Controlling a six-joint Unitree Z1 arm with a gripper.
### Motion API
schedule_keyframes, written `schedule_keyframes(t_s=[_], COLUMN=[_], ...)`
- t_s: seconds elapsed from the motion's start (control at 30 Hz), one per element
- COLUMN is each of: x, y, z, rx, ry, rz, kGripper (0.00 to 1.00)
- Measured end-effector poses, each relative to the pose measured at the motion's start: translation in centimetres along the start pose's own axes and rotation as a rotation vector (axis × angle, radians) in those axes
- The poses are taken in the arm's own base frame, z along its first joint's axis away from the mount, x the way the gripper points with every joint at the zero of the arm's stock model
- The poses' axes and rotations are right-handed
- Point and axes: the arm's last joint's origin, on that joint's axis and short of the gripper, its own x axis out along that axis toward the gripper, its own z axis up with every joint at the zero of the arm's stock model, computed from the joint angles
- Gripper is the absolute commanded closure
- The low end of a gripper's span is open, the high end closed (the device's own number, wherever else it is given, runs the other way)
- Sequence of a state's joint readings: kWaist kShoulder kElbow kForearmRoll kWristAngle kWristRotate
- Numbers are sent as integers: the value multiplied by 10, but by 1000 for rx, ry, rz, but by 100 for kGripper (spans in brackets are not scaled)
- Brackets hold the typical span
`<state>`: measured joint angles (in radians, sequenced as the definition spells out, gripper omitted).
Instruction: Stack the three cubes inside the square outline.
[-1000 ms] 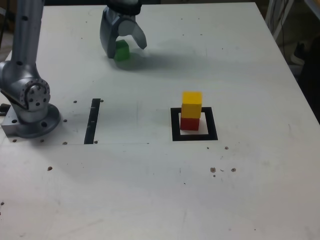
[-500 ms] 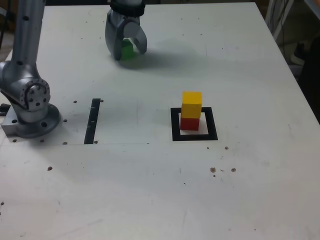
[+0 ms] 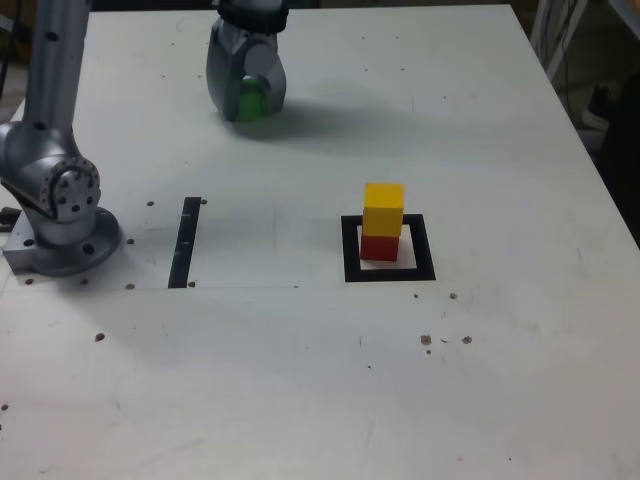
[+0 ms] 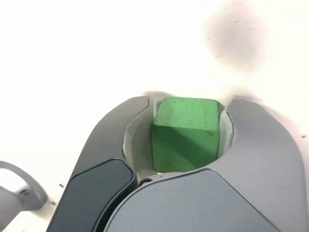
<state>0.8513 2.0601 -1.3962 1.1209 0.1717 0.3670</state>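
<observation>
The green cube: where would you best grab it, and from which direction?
By its two opposite flat sides, coming from above. The green cube sits alone on the table, and the gripper already has a jaw against each side; the faces are flat and parallel.

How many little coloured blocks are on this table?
3. The red cube sits inside the square outline, the yellow cube is stacked on it, and the green cube is far back, clamped between the gripper fingers. None seems hidden.
</observation>
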Motion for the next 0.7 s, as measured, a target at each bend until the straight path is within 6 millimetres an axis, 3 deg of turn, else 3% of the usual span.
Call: schedule_keyframes(t_s=[0.23,0.37,0.53,0.7], x=[-7,-24,-61,-93], y=[-1,-11,-42,-86], z=[-4,-8,-19,-23], rx=[7,40,132,264], ry=[10,0,-42,-79], rz=[-4,4,28,24], kGripper=[85,85,85,85])
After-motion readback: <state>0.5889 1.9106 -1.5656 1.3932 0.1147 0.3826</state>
